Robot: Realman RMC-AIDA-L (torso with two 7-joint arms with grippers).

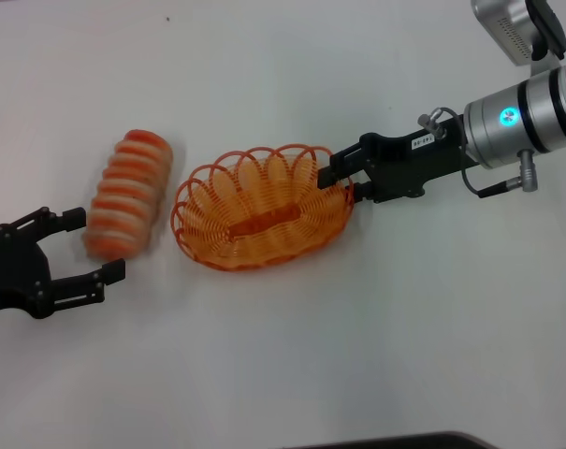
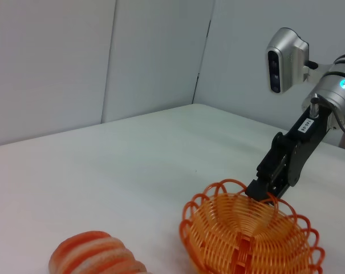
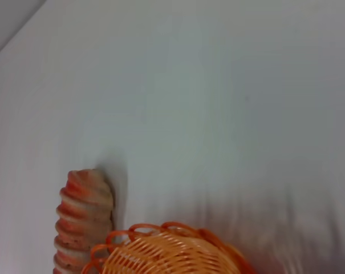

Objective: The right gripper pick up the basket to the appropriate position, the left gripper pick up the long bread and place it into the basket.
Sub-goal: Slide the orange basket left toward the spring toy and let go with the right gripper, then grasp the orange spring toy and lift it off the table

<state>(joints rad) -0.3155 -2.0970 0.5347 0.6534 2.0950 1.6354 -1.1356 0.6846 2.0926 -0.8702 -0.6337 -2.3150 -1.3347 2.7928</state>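
The orange basket (image 1: 259, 224) sits on the white table, a little left of the middle. My right gripper (image 1: 343, 180) is opening at the basket's right rim; the left wrist view shows its fingers at that rim (image 2: 263, 188). The long bread (image 1: 128, 192) lies just left of the basket, apart from it. My left gripper (image 1: 94, 245) is open and empty, with its fingertips around the bread's near end without closing on it. The basket (image 2: 246, 240) is empty. The right wrist view shows the bread (image 3: 84, 220) beside the basket (image 3: 166, 260).
The white table (image 1: 283, 355) spreads on all sides. A silver camera housing (image 1: 516, 28) sits above the right wrist. A dark edge (image 1: 385, 441) shows at the front of the table. Grey wall panels (image 2: 104, 57) stand behind the table.
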